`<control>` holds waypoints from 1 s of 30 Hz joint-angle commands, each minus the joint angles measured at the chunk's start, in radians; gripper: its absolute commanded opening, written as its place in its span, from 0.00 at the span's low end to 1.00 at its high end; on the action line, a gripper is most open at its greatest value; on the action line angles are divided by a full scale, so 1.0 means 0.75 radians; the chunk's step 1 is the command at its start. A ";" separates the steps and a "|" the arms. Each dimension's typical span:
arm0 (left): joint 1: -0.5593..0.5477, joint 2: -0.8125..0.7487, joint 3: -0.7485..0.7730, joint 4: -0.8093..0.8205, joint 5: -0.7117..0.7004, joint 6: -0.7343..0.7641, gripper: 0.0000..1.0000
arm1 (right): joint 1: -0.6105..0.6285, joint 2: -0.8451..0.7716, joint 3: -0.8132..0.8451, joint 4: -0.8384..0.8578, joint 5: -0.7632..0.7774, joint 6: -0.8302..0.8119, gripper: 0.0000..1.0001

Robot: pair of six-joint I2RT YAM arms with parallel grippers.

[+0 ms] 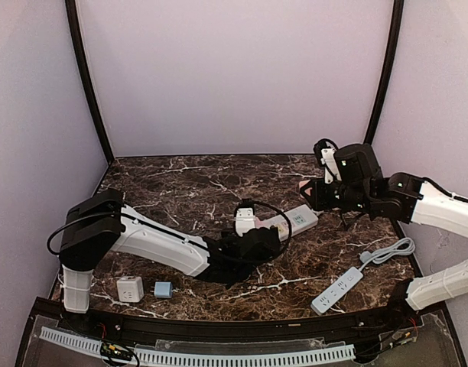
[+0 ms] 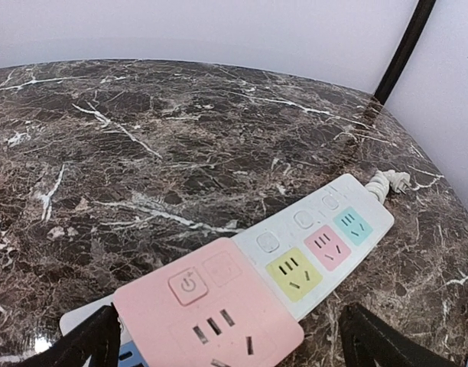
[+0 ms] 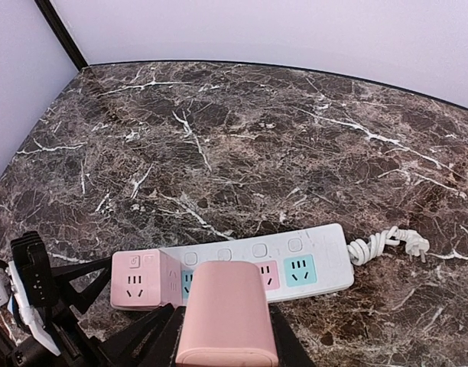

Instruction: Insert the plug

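— Looking at the surface first: what is it?

— A dark brown marble tabletop (image 1: pixel 180 183) with white veins. It is closed in by pale lilac walls (image 1: pixel 234 76), with black poles (image 1: pixel 89 84) at the back corners.

— And the plug?

— The pink rounded plastic plug block (image 3: pixel 226 310) sits between the fingers of the right pincer (image 3: pixel 226 340), which is pinching its sides. In the wrist view it hangs in front of the long white power strip (image 3: pixel 326 264) and covers part of its row of coloured sockets. From above, that pincer is near the strip's right end. The block does not touch the strip.

— The other pincer?

— The left pincer (image 2: pixel 234 344) is spread wide and holds nothing. One black finger (image 2: pixel 89 344) stands on each side of the pink cube-shaped adapter (image 2: pixel 219 306) at the strip's left end, apart from it.

— Anything else lying there?

— A second white power strip (image 1: pixel 337 289) with a grey cable lies near the right arm's base. A white square adapter (image 1: pixel 129 288) and a small light-blue adapter (image 1: pixel 164 289) lie by the left arm's base.
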 commanded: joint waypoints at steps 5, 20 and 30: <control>-0.008 0.075 0.100 -0.023 -0.099 -0.033 0.98 | -0.009 -0.014 -0.016 0.041 0.025 -0.013 0.00; 0.022 0.135 0.154 -0.115 -0.172 -0.002 0.65 | -0.008 -0.008 -0.017 0.045 0.009 -0.016 0.00; 0.051 -0.075 -0.128 -0.052 -0.273 0.061 0.58 | -0.008 0.022 -0.015 0.049 -0.001 -0.024 0.00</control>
